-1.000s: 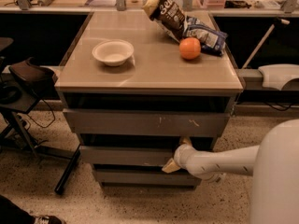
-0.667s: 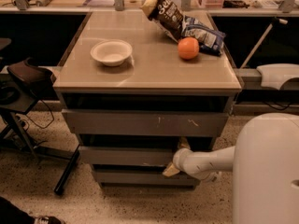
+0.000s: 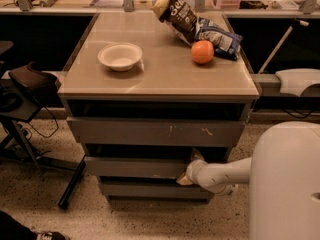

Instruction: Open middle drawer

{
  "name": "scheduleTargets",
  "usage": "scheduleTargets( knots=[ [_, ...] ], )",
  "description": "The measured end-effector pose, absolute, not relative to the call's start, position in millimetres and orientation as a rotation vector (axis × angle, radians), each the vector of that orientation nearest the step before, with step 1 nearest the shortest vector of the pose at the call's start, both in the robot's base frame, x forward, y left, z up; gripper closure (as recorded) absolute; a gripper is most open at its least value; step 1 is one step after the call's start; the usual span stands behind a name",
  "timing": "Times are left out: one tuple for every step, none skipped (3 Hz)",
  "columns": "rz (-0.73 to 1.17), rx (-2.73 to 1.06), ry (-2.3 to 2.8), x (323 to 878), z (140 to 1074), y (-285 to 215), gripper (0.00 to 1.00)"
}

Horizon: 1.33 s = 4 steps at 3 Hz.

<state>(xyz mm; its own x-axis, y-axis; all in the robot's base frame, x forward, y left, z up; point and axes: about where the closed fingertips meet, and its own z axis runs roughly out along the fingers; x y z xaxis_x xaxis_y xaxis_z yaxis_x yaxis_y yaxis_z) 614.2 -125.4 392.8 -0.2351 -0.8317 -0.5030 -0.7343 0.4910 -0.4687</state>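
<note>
The cabinet has three grey drawer fronts stacked under its tan top (image 3: 165, 79). The top front (image 3: 150, 132) is widest, with white scratch marks. The middle drawer (image 3: 135, 167) is a plain grey front below it, standing slightly out from the cabinet. The bottom front (image 3: 150, 190) is the smallest. My gripper (image 3: 187, 173) is at the right end of the middle drawer's front, reaching in from the right on a white arm (image 3: 220, 174). The fingers are partly hidden behind the drawer edge.
On the top sit a white bowl (image 3: 120, 56), an orange (image 3: 202, 52), a dark chip bag (image 3: 176, 13) and a blue snack bag (image 3: 220, 39). A black chair and stand (image 3: 25, 89) are at left. My white body (image 3: 285, 184) fills the lower right.
My white body takes up more of the lower right. The gripper stays at the right end of the middle drawer front.
</note>
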Motion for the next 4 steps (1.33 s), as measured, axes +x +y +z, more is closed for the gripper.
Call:
scheduleTargets(
  knots=[
    [-0.172,-1.287,2.015,614,393,-125,0.42],
    [-0.172,-1.287,2.015,614,397,-125,0.65],
    [-0.172,-1.287,2.015,614,403,-125,0.89],
    [-0.172,-1.286,2.015,614,408,-127,1.0]
  ],
)
